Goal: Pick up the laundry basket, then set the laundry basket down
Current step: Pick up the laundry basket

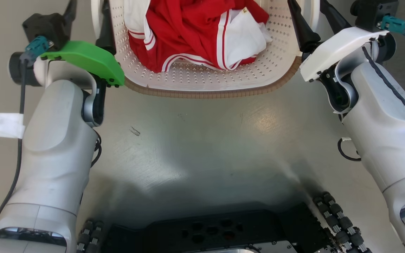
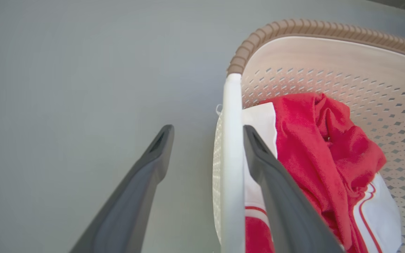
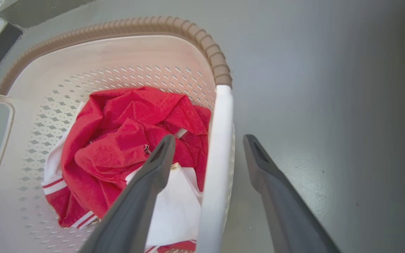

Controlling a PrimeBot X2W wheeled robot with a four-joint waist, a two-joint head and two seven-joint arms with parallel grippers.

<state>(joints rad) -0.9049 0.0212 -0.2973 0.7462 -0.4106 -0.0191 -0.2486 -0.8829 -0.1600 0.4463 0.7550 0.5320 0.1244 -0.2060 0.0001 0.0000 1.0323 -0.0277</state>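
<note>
**Pre-grasp stage of the pick-up.** The laundry basket [image 1: 202, 93], holding a red-and-white garment [image 1: 188, 31], sits on the grey floor [image 1: 202, 140] at 12 o'clock in the head view. The left gripper [image 2: 208, 130] at 11 o'clock and the right gripper [image 3: 209, 140] at 1 o'clock stand wide. Each straddles a white side handle [image 2: 231, 158], one finger inside the basket and one outside. The next move likely calls for both to close together, then lift level.
</note>
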